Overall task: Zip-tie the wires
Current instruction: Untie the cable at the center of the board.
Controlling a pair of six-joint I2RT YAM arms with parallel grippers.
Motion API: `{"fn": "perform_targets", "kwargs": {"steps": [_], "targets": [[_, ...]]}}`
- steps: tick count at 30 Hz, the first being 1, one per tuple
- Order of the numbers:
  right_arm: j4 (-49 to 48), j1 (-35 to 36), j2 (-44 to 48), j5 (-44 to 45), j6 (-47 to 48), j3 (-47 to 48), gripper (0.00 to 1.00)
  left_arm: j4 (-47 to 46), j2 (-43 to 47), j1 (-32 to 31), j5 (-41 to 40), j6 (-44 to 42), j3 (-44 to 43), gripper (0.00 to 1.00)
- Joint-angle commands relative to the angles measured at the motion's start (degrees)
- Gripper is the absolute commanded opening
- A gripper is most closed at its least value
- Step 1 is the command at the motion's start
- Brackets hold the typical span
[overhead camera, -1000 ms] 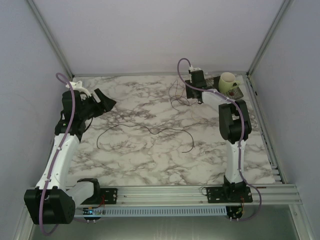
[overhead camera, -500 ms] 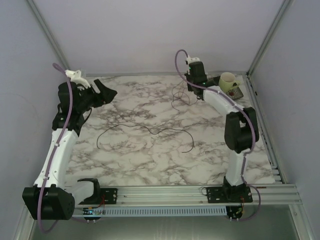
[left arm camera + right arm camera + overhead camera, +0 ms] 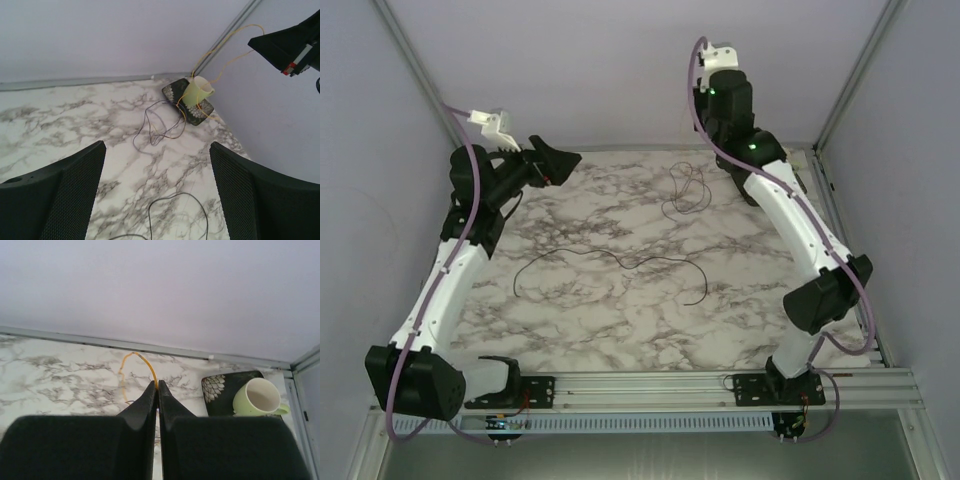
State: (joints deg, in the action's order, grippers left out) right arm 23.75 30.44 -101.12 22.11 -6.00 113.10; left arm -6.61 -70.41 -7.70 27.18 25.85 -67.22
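The wires lie on the marble table: a tangle of thin dark loops (image 3: 684, 190) near the back and one long dark strand (image 3: 620, 262) across the middle. The left wrist view shows the loops (image 3: 157, 125) and the strand (image 3: 175, 210). My right gripper (image 3: 705, 120) is raised high at the back, shut on a thin yellow strand (image 3: 142, 360). This strand (image 3: 225, 47) runs from beside the cup up to the right gripper (image 3: 255, 43). My left gripper (image 3: 563, 163) is open and empty, held above the table's back left.
A pale green cup (image 3: 260, 397) stands on a dark patterned tray (image 3: 217, 390) in the back right corner, also in the left wrist view (image 3: 196, 92). Walls enclose the table on three sides. An aluminium rail (image 3: 720, 385) runs along the near edge.
Both arms have risen. My right gripper has lifted well above the table at the back with the yellow strand. My left gripper has moved up and to the right.
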Motion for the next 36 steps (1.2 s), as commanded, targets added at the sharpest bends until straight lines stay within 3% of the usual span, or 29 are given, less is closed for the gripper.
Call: {"fn": "perform_targets", "kwargs": {"steps": [1, 11, 18, 30, 36], "targets": [[-0.1, 0.4, 4.5, -6.7, -1.1, 2.3, 0.00, -13.4, -1.0, -1.0, 1.1, 3.4, 2.0, 0.87], [-15.8, 0.4, 11.0, -13.9, -2.9, -1.5, 0.00, -20.7, -7.5, -7.9, -1.3, 3.3, 2.9, 0.88], [-16.7, 0.4, 12.0, -17.2, -5.4, -1.7, 0.00, -28.0, -15.1, -15.5, -6.0, 1.8, 1.7, 0.89], [-16.7, 0.2, 15.8, -16.8, -7.1, -5.0, 0.00, -41.3, -32.4, -25.7, -10.8, 1.0, -7.9, 0.94], [-16.9, 0.2, 17.2, -17.4, -8.3, -5.8, 0.00, -38.7, -40.7, -28.1, -15.6, -1.7, -17.4, 0.91]]}}
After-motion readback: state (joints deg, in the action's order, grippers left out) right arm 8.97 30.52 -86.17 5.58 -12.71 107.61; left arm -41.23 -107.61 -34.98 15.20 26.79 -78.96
